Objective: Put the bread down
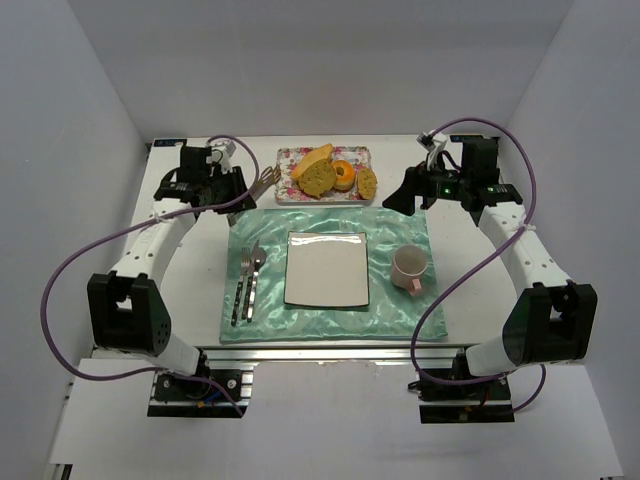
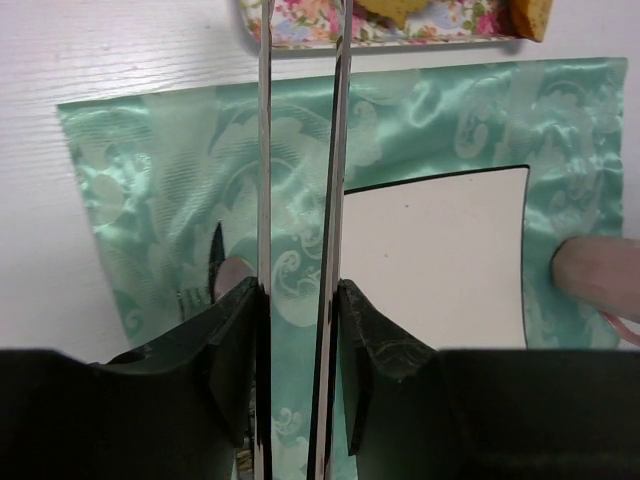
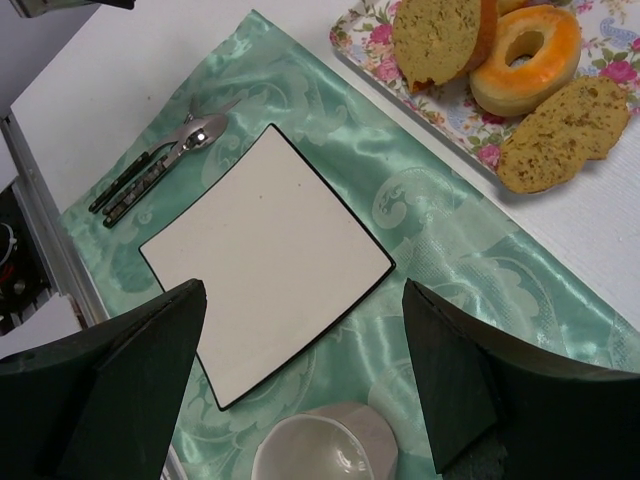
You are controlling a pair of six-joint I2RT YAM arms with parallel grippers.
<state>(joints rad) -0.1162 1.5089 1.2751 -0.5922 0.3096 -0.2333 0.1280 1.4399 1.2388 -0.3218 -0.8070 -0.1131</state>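
Observation:
The bread (image 1: 367, 181), a small flat golden-brown oval slice, lies at the right end of the floral tray (image 1: 290, 158). In the right wrist view the bread (image 3: 565, 135) leans off the tray's edge (image 3: 352, 40). My left gripper (image 1: 240, 190) is left of the tray, part open around metal tongs (image 1: 267, 179). In the left wrist view the tongs' two arms (image 2: 262, 150) run between the jaws of the gripper (image 2: 300, 320). My right gripper (image 1: 400, 195) is open and empty, right of the tray, and in its wrist view (image 3: 305, 350) hangs above the mat.
An olive-brown loaf chunk (image 1: 318, 178), an orange wedge (image 1: 318, 158) and a round orange bun (image 1: 343, 173) share the tray. A white square plate (image 1: 327, 268) lies on a green mat (image 1: 400, 220), with cutlery (image 1: 248, 285) to its left and a pink cup (image 1: 410, 266) to its right.

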